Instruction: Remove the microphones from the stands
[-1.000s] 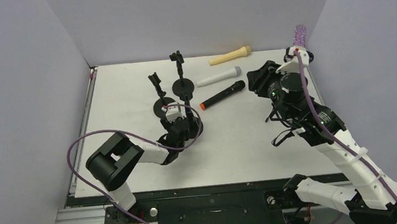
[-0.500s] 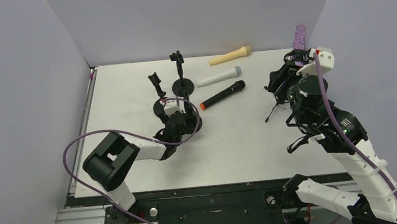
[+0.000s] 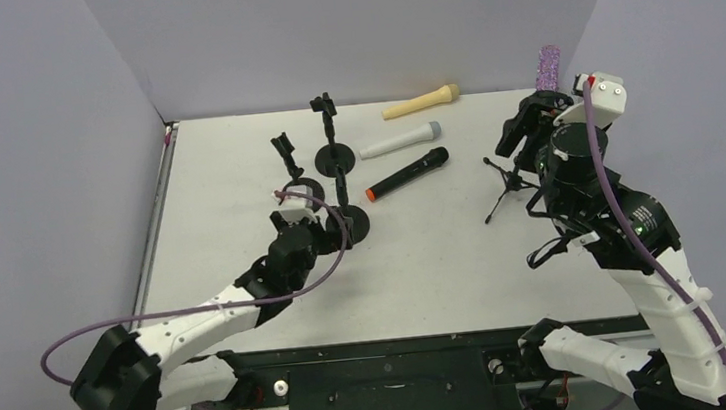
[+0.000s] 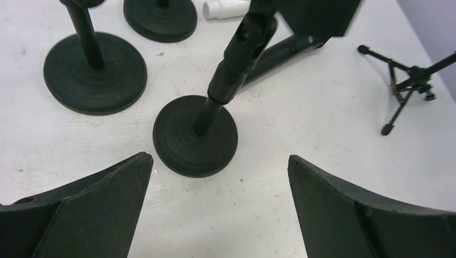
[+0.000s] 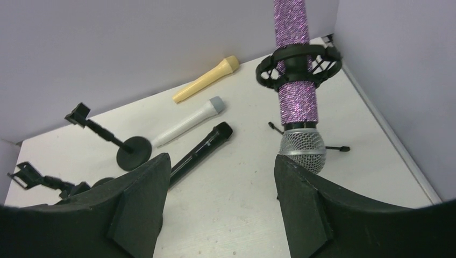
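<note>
A purple glitter microphone (image 3: 549, 64) stands head-down in the black shock mount (image 5: 298, 64) of a tripod stand (image 3: 506, 183) at the far right. In the right wrist view its purple body (image 5: 294, 102) rises above its silver mesh head (image 5: 304, 148). My right gripper (image 3: 523, 134) is open and empty (image 5: 220, 158), close to the microphone, whose head sits just beyond the right fingertip. My left gripper (image 3: 329, 230) is open and empty (image 4: 219, 157), raised over the table, just before a round-base stand (image 4: 195, 134).
Three loose microphones lie at the back: yellow (image 3: 420, 102), white (image 3: 400, 141) and black (image 3: 407, 174). Three empty round-base stands (image 3: 334, 157) cluster at centre-left. The enclosure's right wall is close behind the tripod, whose legs show in the left wrist view (image 4: 406, 86).
My right arm has swung right, uncovering the tripod stand, and now faces the purple microphone. My left arm has lifted, its gripper still by the round-base stands.
</note>
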`<state>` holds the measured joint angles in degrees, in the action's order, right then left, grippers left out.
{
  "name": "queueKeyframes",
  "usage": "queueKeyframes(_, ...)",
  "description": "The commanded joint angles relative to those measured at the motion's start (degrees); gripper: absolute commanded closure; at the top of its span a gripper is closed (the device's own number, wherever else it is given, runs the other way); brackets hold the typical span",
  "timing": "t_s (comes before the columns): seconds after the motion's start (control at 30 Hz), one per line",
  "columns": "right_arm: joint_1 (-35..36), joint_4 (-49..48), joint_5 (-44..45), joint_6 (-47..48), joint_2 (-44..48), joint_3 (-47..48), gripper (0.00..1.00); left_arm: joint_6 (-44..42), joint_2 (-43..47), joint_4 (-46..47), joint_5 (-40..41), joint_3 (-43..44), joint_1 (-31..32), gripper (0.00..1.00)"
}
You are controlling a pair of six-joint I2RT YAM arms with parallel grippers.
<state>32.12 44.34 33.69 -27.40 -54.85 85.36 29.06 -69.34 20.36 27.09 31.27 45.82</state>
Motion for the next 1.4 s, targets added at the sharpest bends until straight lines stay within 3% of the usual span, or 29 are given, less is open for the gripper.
queueKeyframes(0.0, -4.39, 3.00, 3.24, 2.19, -2.05, 5.18, 0.33, -2.75, 11.92, -12.73, -1.68, 3.76, 1.15, 0.04)
queueKeyframes(0.1, -9.45, 5.26, -0.16, 2.74, -4.66, 8.04, 0.31, -4.47, 16.47, -21.34, -4.19, 9.10, 1.26, 0.04)
queueKeyframes(0.23, -21.61, 6.07, -9.67, 2.56, -7.44, 10.23, 0.30, -6.30, 20.07, -28.39, -7.13, 15.35, 1.22, 0.04)
queueKeyframes(0.5, -37.95, 4.13, -28.71, 0.70, -14.03, 15.77, 0.29, -9.28, 20.46, -31.73, -14.06, 23.38, 1.14, 0.04)
queueKeyframes(0.87, -41.43, 3.51, -34.57, 4.19, -21.00, 17.69, 0.26, -10.28, 18.50, -30.69, -17.34, 25.95, 1.18, 0.04)
queueKeyframes(1.03, -44.43, -2.19, -36.93, 4.90, -20.81, 14.68, 0.24, -10.61, 17.51, -30.18, -18.64, 26.26, 1.09, 0.04)
queueKeyframes(1.37, -45.52, 0.06, -40.61, 6.95, -27.60, 21.77, 0.23, -10.82, 15.67, -29.48, -21.33, 26.48, 0.29, 0.04)
